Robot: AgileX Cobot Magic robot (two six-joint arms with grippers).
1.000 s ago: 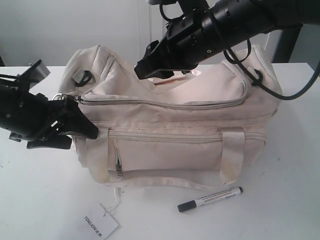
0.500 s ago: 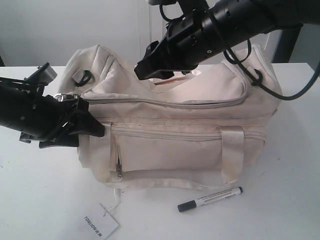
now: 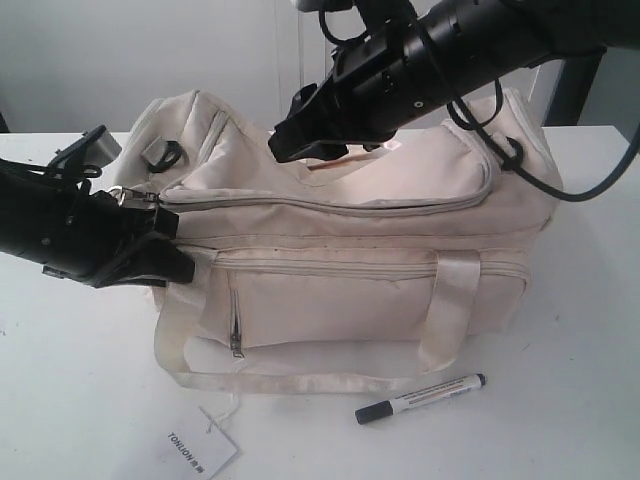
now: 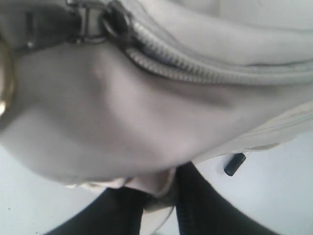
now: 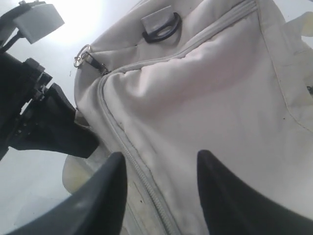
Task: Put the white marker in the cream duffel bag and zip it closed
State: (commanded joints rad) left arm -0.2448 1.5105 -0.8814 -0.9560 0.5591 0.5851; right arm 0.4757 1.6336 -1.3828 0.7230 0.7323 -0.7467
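The cream duffel bag (image 3: 360, 230) lies across the table with its curved top zipper (image 3: 330, 207) open. Its slider (image 4: 115, 22) sits at the bag's left end, close to my left gripper. The white marker (image 3: 420, 397) lies on the table in front of the bag, toward the right; its black end (image 4: 234, 164) shows past the bag. My left gripper (image 3: 170, 258) (image 4: 161, 188) is at the bag's left end, shut on a fold of its cream fabric. My right gripper (image 3: 292, 140) (image 5: 159, 156) hovers open just over the bag's top, holding nothing.
A white hang tag (image 3: 200, 447) lies on the white table (image 3: 80, 380) in front of the bag's left corner. A satin strap loop (image 3: 290, 380) trails on the table along the bag's front. A D-ring tab (image 5: 160, 24) sits on the bag's end.
My left gripper pushed right against the bag's end, then drew back left. The bag's front has shifted, and its strap loop now lies spread on the table. The right arm held still.
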